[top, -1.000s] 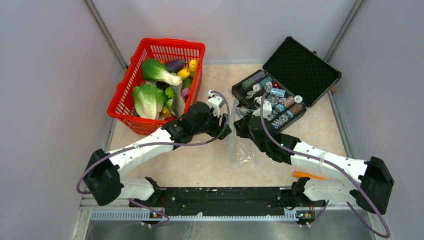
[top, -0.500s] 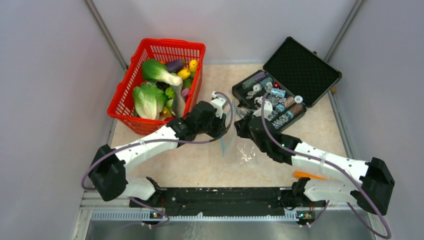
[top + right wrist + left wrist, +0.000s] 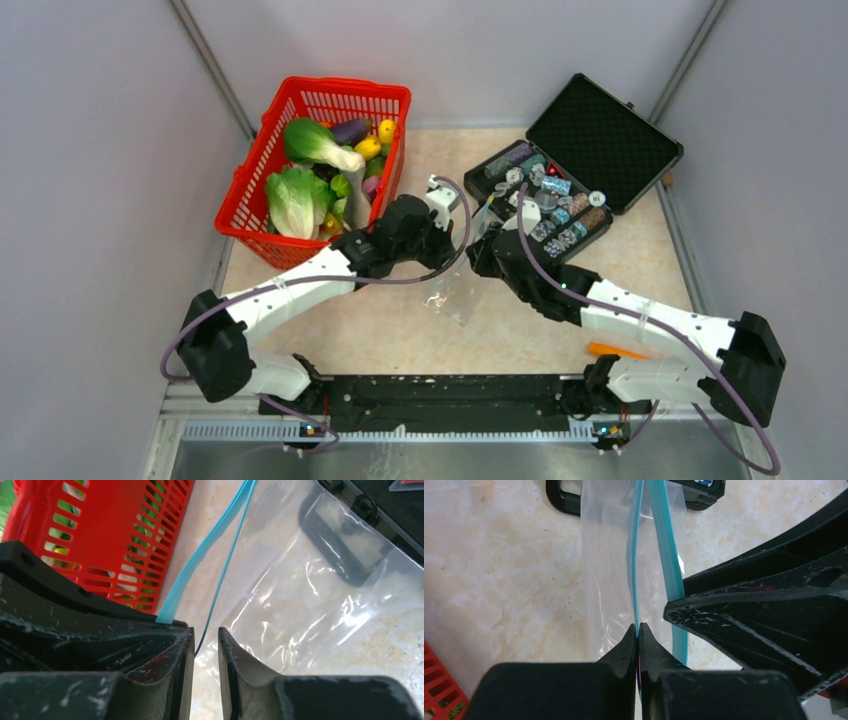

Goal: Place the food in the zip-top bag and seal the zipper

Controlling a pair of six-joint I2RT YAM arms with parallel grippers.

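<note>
The zip-top bag (image 3: pixel 455 300) hangs crumpled between my two grippers over the table's middle, clear and with nothing visible inside. In the left wrist view my left gripper (image 3: pixel 638 630) is shut on one side of the light-blue zipper (image 3: pixel 636 555); the zipper's other side (image 3: pixel 670 570) runs apart from it, so the mouth gapes. My right gripper (image 3: pixel 206 636) stands slightly open, with the zipper's thin edge (image 3: pixel 227 565) lying loose in the gap. The two grippers (image 3: pixel 447 262) (image 3: pixel 473 262) nearly touch. The food (image 3: pixel 297 200), leafy greens, an eggplant and yellow pieces, lies in the red basket (image 3: pixel 250 180).
An open black case (image 3: pixel 603 140) with small silvery trinkets (image 3: pixel 548 205) sits at the back right, just behind the right gripper. An orange tool (image 3: pixel 615 350) lies near the right arm's base. Grey walls close in both sides.
My left gripper has closed on the bag's zipper strip and my right gripper has opened off it. The bag has shifted left.
</note>
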